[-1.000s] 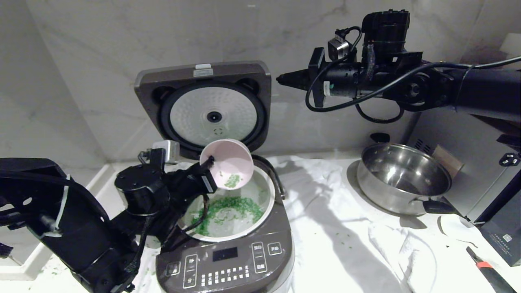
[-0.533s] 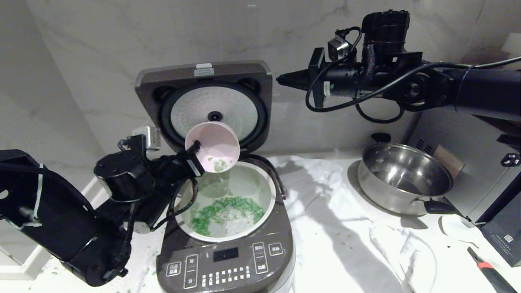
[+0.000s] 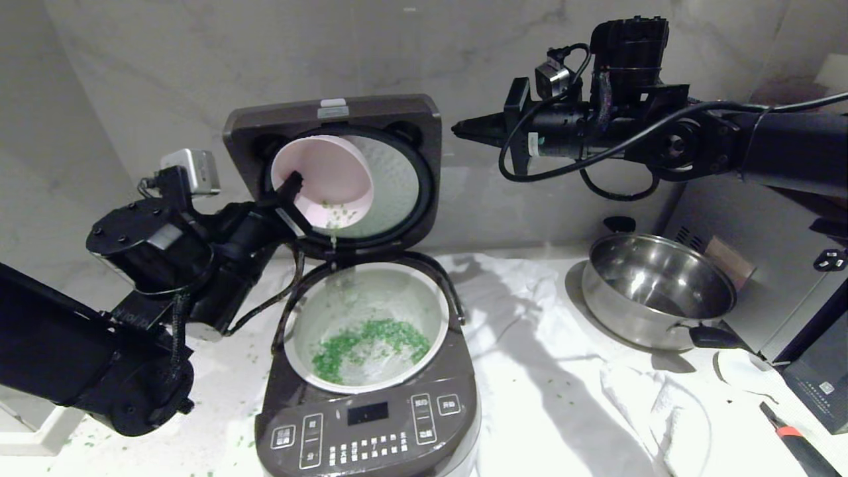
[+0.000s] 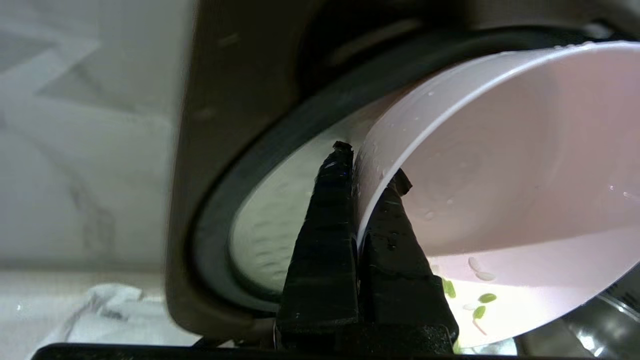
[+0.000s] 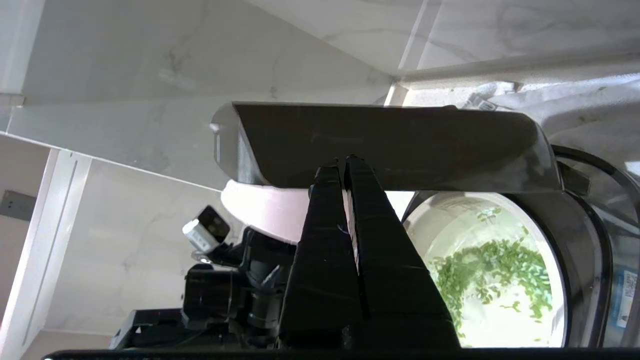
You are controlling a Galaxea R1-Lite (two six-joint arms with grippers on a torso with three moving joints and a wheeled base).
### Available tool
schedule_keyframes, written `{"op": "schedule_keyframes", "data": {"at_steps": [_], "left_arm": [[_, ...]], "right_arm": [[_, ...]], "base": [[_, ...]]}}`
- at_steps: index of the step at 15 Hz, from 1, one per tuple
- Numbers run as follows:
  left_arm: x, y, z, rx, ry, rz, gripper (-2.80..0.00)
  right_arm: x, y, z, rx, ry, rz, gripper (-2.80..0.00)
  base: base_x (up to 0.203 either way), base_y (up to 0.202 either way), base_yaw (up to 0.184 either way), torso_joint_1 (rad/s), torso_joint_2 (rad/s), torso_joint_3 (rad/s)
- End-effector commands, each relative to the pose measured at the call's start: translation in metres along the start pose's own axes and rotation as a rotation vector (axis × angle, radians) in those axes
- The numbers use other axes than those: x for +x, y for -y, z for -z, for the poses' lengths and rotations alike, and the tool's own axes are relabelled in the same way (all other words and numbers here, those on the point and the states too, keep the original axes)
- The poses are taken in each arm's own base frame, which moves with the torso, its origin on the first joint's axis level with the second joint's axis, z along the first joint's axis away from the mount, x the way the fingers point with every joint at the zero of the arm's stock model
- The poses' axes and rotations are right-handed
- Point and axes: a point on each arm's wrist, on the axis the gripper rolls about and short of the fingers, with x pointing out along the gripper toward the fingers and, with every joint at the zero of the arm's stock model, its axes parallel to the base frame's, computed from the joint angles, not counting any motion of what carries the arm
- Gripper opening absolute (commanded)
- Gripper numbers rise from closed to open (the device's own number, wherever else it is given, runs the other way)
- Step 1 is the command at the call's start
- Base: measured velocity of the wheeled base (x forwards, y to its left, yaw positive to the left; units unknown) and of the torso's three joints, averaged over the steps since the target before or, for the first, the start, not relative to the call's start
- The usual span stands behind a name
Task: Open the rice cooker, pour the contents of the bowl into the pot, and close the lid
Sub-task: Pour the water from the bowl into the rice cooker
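One rice cooker [image 3: 368,371] stands open on the white-clothed counter [image 3: 563,397], its lid [image 3: 334,119] raised upright behind the pot [image 3: 369,328]. The pot holds a scattered heap of green grains [image 3: 368,341]. Above the pot's back edge and in front of the lid's silvery plate, the left gripper [image 3: 290,185] is pinched tight on the rim of one pink bowl [image 3: 324,179], tipped on its side with its mouth facing out from the lid; a few green grains cling inside near its low edge. The right gripper [image 3: 460,129] hangs level to the right of the lid, its fingers pressed together on nothing. One steel saucepan [image 3: 656,288] sits well to the cooker's right.
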Motion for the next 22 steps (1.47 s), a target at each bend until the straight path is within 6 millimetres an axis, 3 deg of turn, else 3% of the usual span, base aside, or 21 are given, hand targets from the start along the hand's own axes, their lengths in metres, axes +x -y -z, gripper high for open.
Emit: {"op": "schedule_keyframes", "data": {"at_steps": [1, 3, 11, 13, 16, 19, 22], "left_arm": [[-0.003, 0.005, 0.0, -0.006, 0.001, 0.013, -2.8], [-0.005, 0.003, 0.011, 0.0, -0.036, -0.001, -2.8], [-0.006, 0.003, 0.008, -0.011, -0.029, 0.0, -2.8], [-0.014, 0.001, 0.01, -0.017, -0.057, 0.002, -2.8], [-0.031, 0.004, 0.005, -0.022, -0.103, 0.095, -2.8], [-0.035, 0.0, -0.008, -0.019, -0.074, 0.107, -2.8], [-0.039, -0.001, -0.009, -0.003, -0.2, 0.072, -2.8]], "right_arm": [[0.0, 0.001, 0.0, 0.005, -0.004, -0.002, -2.8], [0.002, 0.003, 0.001, 0.008, -0.008, -0.001, -2.8], [0.001, 0.003, 0.002, 0.01, -0.009, 0.003, -2.8], [0.001, 0.005, 0.003, 0.015, -0.013, 0.009, -2.8], [0.002, 0.004, 0.005, 0.018, -0.019, 0.009, -2.8], [0.002, 0.002, 0.006, 0.017, -0.022, 0.006, -2.8], [-0.001, -0.004, 0.008, 0.015, -0.023, 0.003, -2.8]], "base": [[0.0, 0.0, 0.0, 0.0, 0.0, 0.0], [0.0, 0.0, 0.0, 0.0, 0.0, 0.0], [0.0, 0.0, 0.0, 0.0, 0.0, 0.0], [0.0, 0.0, 0.0, 0.0, 0.0, 0.0], [0.0, 0.0, 0.0, 0.0, 0.0, 0.0], [0.0, 0.0, 0.0, 0.0, 0.0, 0.0], [0.0, 0.0, 0.0, 0.0, 0.0, 0.0]]}}
